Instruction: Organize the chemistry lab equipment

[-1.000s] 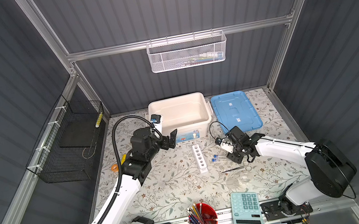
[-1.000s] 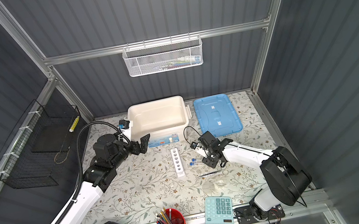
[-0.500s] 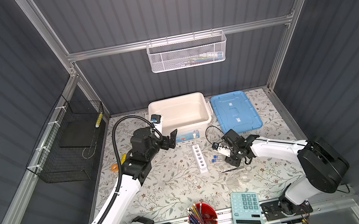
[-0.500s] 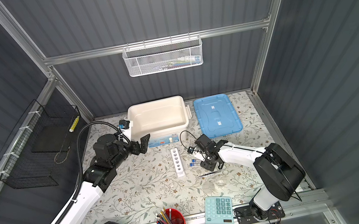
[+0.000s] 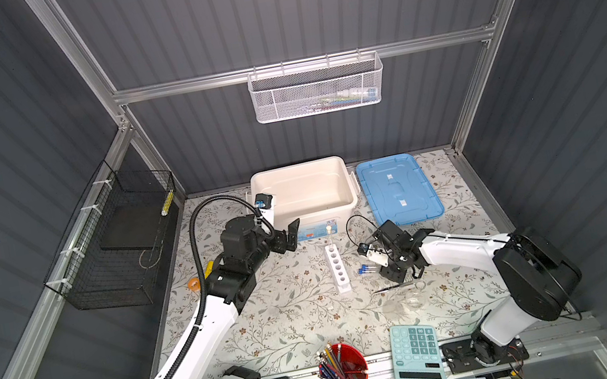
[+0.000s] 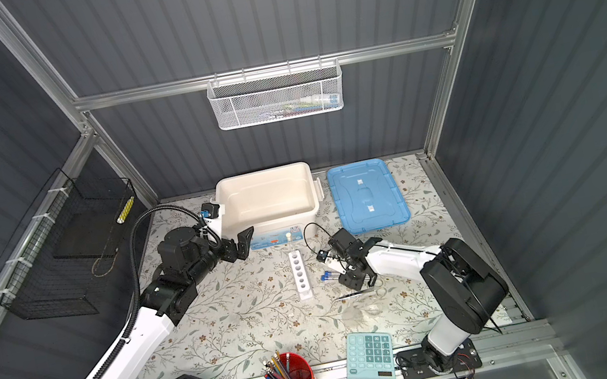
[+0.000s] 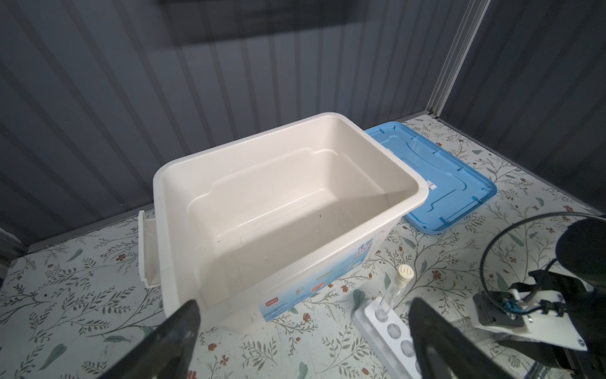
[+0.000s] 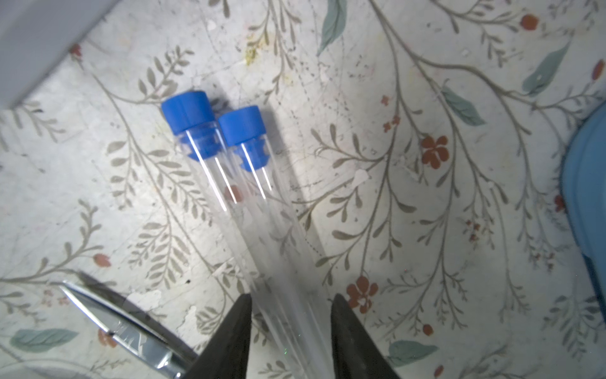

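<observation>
Two clear blue-capped test tubes (image 8: 210, 131) lie side by side on the floral table, also seen in both top views (image 5: 364, 270) (image 6: 328, 277). My right gripper (image 8: 292, 297) (image 5: 392, 272) is low over them. Its jaws are open, one on each side of the tubes' closed ends. A silver scissors-like tool (image 8: 131, 325) (image 5: 395, 287) lies just beside it. The white rack (image 5: 336, 267) (image 7: 387, 328) holds one white-capped tube (image 7: 398, 285) upright in its far hole. My left gripper (image 7: 305, 305) (image 5: 289, 235) hangs wide open and empty by the bin's front wall. Clear glass dishes (image 5: 414, 299) sit near the tool.
An open white bin (image 5: 300, 166) stands at the back, with its blue lid (image 5: 399, 190) flat beside it. A red cup of pencils (image 5: 344, 369) and a teal calculator (image 5: 415, 352) sit at the front edge. Wire baskets hang on the left wall (image 5: 114, 249) and back wall (image 5: 318, 91).
My right gripper has moved down and toward the front onto the two tubes, and its jaws have narrowed around them. The left arm has not moved.
</observation>
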Motion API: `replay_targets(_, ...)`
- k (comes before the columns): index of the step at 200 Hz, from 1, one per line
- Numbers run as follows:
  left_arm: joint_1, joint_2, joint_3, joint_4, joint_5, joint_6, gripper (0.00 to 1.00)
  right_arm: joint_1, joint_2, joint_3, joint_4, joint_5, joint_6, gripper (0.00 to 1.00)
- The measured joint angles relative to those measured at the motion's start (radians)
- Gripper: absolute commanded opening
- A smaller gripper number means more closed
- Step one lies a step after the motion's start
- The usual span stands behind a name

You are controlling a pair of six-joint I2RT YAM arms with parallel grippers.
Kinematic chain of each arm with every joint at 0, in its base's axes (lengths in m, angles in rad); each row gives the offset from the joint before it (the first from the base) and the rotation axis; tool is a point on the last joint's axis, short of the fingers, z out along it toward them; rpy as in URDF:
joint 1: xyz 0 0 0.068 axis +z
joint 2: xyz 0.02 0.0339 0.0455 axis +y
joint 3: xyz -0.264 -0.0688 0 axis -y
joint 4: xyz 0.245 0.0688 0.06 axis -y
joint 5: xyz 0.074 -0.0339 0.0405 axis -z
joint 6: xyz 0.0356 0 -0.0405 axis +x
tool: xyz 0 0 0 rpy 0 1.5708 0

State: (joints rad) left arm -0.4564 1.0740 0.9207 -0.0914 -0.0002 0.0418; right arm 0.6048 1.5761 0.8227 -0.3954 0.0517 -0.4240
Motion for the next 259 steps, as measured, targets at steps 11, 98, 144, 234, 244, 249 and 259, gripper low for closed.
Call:
replay_targets(11,0.0,0.0,0.0,0.0,0.0,0.0,0.99,0.0,0.002,0.0,0.002,0.0,0.0,0.41)
replay_targets(98,0.0,0.0,0.0,0.0,0.0,0.0,0.99,0.0,-0.004,0.0,0.005,0.007,0.005,0.4)
replay_targets(144,0.0,0.0,0.0,0.0,0.0,0.0,0.99,-0.013,-0.057,0.0,0.006,-0.023,0.03,0.41)
replay_targets(234,0.0,0.0,0.0,-0.002,0.0,0.004,0.99,-0.074,-0.065,0.001,0.006,-0.043,0.039,0.38)
replay_targets(244,0.0,0.0,0.0,-0.003,0.0,0.004,0.99,-0.076,-0.05,0.001,0.006,-0.044,0.039,0.38)
replay_targets(249,0.0,0.0,0.0,-0.002,0.0,0.004,0.99,-0.077,-0.043,0.002,0.005,-0.045,0.039,0.37)
replay_targets(259,0.0,0.0,0.0,-0.003,0.0,0.005,0.99,-0.077,-0.034,0.005,0.006,-0.047,0.04,0.37)
